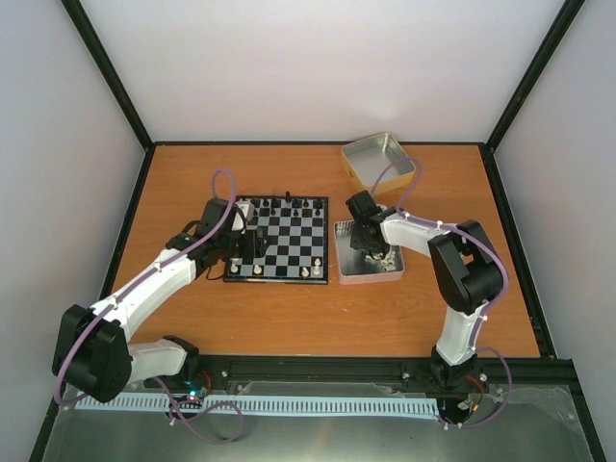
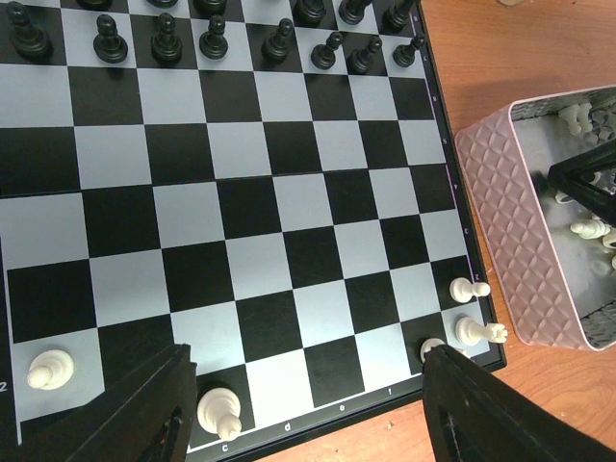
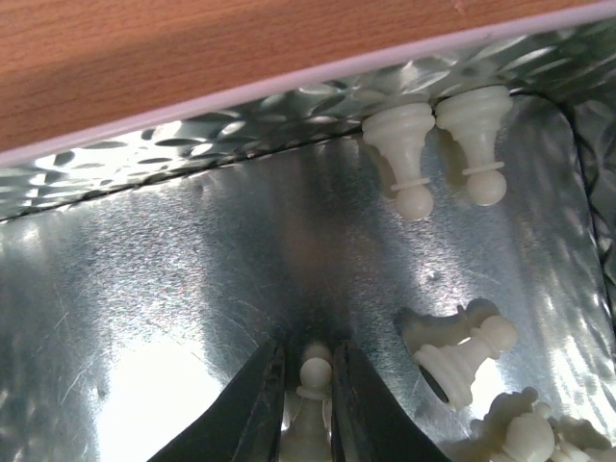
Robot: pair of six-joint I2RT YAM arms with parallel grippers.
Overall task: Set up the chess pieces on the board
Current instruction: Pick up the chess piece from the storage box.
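Right wrist shows the right pincer (image 3: 306,354) pinching a cream-white round-headed pawn (image 3: 314,372); left pincer (image 2: 308,358) hangs spread.

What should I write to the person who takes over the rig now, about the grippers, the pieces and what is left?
Left gripper: open, over the near edge of the board, holding nothing.
Right gripper: shut on a white piece inside the tin beside the board.
Done: a few white pieces stand on the near rows; black pieces stand at the far edge.
Left: place the held piece, then the other white pieces lying in the tin.
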